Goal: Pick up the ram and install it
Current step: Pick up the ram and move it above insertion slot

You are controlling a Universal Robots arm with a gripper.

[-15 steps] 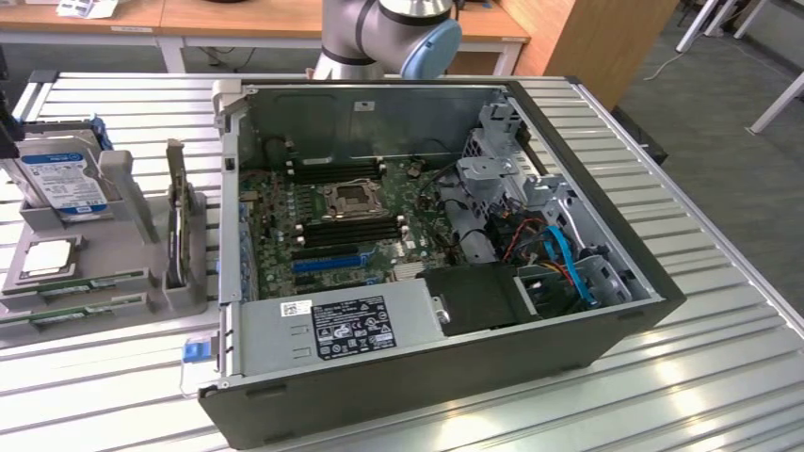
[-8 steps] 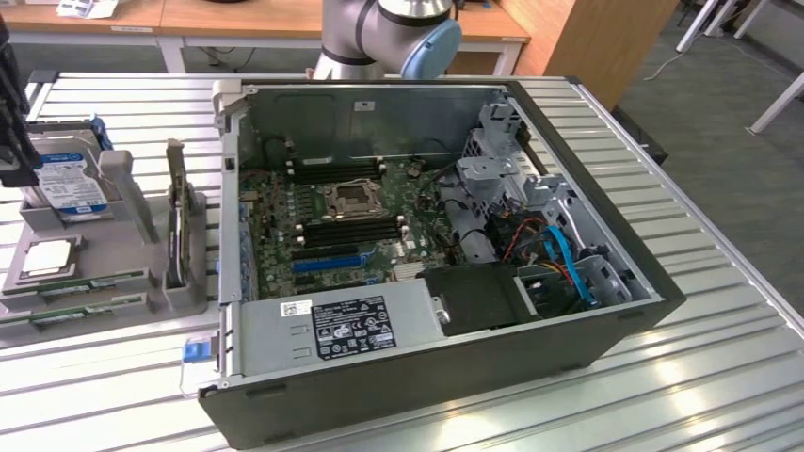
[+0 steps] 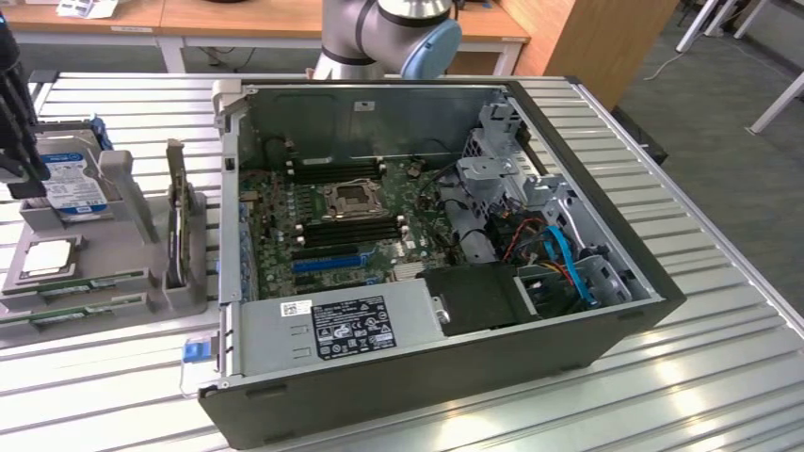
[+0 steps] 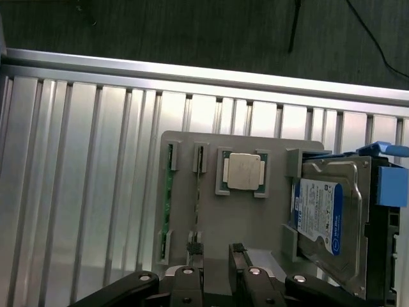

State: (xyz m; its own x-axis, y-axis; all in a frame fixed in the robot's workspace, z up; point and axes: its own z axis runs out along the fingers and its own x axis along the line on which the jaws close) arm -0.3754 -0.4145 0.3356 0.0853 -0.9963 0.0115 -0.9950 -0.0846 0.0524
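Ram seemingly below spread claw

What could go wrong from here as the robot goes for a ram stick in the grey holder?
1. The outer ram stick and the inner ram stick stand close together in the grey holder; the open hand over it could clip both or tilt one.
2. The processor chip lies right beside the inner stick and might be knocked.
3. The memory slots sit deep in the case, so a skewed stick may jam.
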